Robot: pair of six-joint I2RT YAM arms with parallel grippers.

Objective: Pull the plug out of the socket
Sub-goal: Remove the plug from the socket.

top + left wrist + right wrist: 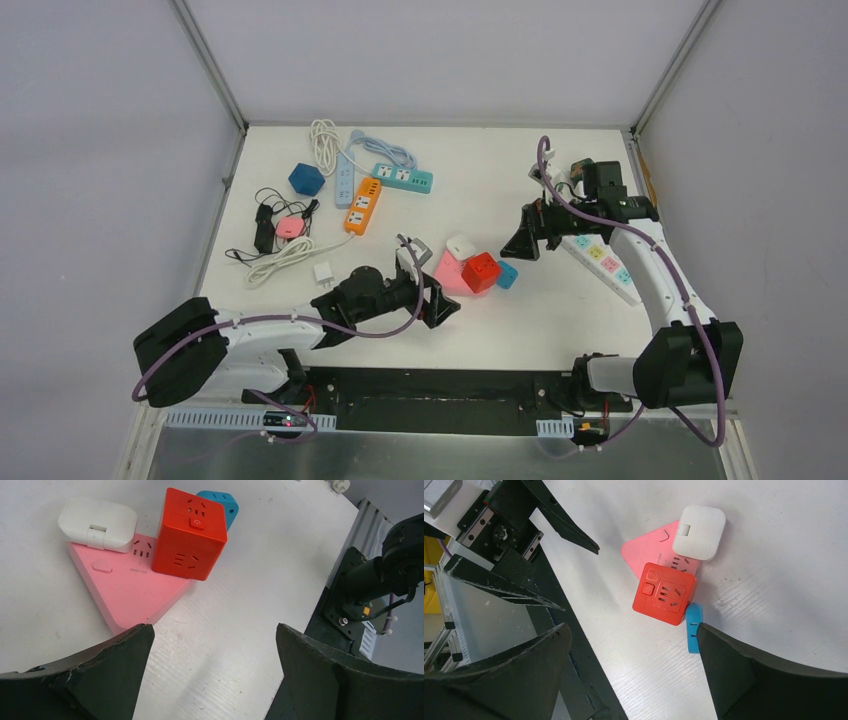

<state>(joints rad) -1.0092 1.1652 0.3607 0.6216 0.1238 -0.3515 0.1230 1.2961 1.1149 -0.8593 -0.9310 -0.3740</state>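
Left wrist: illegible print (136, 570) on pink socket (127, 597)

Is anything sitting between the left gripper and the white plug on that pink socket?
Nothing visible blocks it. Only bare table and the pink socket's own face lie between the open left gripper and the white plug. The red cube stands close beside the plug, not in front.

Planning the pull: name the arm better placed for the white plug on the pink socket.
Left arm: open jaws beside the pink socket, facing the white plug; right arm hangs farther off.
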